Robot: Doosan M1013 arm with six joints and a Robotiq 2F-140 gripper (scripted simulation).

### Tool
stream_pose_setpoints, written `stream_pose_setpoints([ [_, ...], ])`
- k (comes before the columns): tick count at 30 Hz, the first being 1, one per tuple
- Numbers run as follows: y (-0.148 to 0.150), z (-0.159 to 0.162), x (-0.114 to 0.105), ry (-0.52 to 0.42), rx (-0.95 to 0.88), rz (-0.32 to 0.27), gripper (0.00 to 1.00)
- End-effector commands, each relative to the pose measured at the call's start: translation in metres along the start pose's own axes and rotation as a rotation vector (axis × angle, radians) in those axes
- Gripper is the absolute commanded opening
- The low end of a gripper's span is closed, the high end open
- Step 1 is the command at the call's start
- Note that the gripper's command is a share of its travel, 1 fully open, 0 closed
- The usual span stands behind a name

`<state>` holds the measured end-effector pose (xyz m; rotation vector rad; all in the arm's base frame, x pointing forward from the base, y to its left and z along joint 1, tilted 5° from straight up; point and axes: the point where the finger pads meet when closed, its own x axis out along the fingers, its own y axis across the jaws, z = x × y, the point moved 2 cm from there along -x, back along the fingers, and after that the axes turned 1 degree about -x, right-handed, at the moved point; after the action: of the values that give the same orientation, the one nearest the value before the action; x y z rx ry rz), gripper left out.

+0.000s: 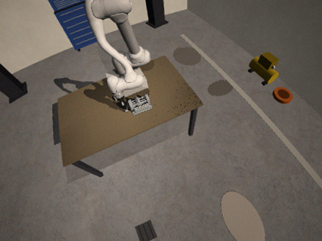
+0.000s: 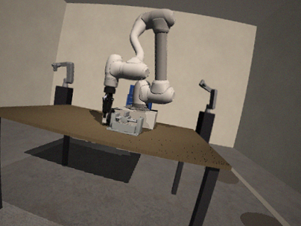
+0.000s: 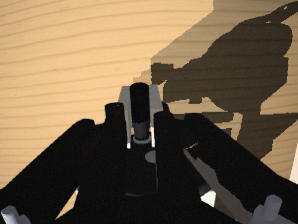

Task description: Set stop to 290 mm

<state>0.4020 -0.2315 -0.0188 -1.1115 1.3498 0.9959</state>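
A small grey stop fixture (image 1: 141, 104) stands on the brown table (image 1: 121, 112), just in front of the arm's pale base block; it also shows in the exterior view (image 2: 126, 122). My gripper (image 1: 122, 104) (image 2: 104, 117) points straight down at the fixture's left end. In the wrist view my black fingers are shut on the dark handle of the handwheel (image 3: 140, 106), which stands between the two pale fingertip pads. The scale and the stop's position are too small to read.
The fixture's grey frame shows at the lower right of the wrist view (image 3: 269, 212). Two black pedestals (image 1: 0, 77) (image 1: 155, 4) and a blue cabinet (image 1: 73, 18) stand at the back. A yellow machine (image 1: 264, 67) and an orange bowl (image 1: 282, 95) lie on the floor at the right.
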Motion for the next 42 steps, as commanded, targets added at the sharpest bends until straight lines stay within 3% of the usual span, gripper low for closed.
stream_pose_setpoints([
  [1,0.003,0.0,0.001,0.0,-0.001,0.003,0.04],
  [26,0.026,0.0,-0.002,0.0,-0.001,0.003,0.04],
  [42,0.042,0.001,-0.017,0.0,-0.001,0.003,0.04],
])
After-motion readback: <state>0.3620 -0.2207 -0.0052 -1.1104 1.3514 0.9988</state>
